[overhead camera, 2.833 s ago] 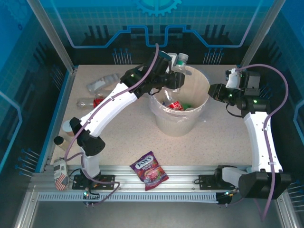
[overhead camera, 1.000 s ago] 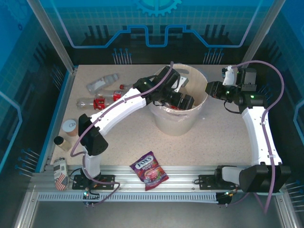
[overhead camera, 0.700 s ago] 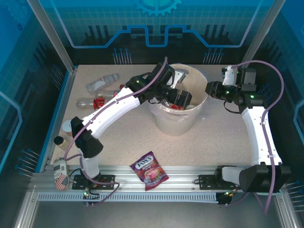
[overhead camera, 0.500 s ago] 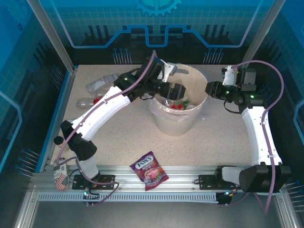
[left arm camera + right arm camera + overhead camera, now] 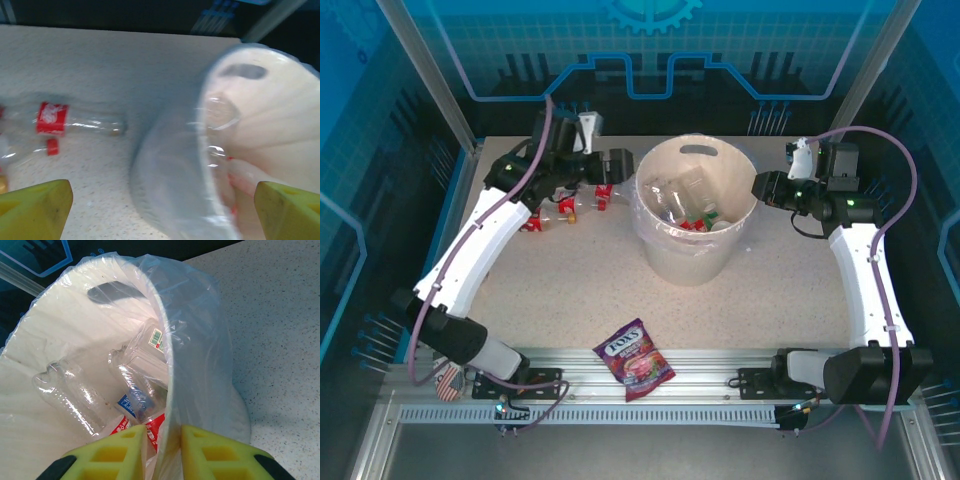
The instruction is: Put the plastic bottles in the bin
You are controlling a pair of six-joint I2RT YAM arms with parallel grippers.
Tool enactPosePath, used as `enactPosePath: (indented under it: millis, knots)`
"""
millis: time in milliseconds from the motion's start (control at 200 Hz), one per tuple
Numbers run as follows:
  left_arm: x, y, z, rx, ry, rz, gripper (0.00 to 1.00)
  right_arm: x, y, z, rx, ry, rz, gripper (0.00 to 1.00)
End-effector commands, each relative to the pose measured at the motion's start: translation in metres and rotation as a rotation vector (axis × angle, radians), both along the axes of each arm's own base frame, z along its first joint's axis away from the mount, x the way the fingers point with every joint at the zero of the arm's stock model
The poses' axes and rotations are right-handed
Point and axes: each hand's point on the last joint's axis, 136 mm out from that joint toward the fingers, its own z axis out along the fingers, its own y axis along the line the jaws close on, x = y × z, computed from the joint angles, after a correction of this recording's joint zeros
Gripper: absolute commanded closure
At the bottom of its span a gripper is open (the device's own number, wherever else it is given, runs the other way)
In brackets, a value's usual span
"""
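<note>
A speckled beige table (image 5: 790,290) sits before blue panels. The right gripper (image 5: 164,441) pinches the lined rim of the bin (image 5: 692,262) — inside lie several plastic bottles (image 5: 132,385), clear and red-labelled. The left gripper (image 5: 612,166) hangs spread wide and empty above loose bottles (image 5: 563,205) — just left of the bin.
</note>
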Motion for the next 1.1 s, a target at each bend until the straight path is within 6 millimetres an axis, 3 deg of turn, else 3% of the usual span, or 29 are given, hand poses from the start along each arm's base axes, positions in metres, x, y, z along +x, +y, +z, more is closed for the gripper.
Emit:
enactPosePath:
  millis: [0, 355, 530, 871, 1096]
  knots:
    - [0.007, 0.041, -0.012, -0.040, 0.013, 0.154, 0.05, -0.006, 0.012, -0.001, -0.004, 0.022, 0.052, 0.75]
    - [0.032, 0.210, -0.131, -0.352, 0.166, 0.799, 0.01, -0.009, 0.014, -0.004, -0.017, 0.025, 0.065, 0.75]
    - [0.032, 0.269, -0.174, -0.518, 0.191, 1.120, 0.02, -0.009, 0.015, -0.004, -0.024, 0.030, 0.072, 0.75]
    - [0.023, 0.302, -0.222, -0.502, 0.256, 1.398, 0.05, -0.011, 0.014, -0.005, -0.027, 0.033, 0.071, 0.75]
    - [0.024, 0.301, -0.251, -0.487, 0.332, 1.422, 0.08, -0.008, 0.014, -0.007, -0.027, 0.038, 0.071, 0.75]
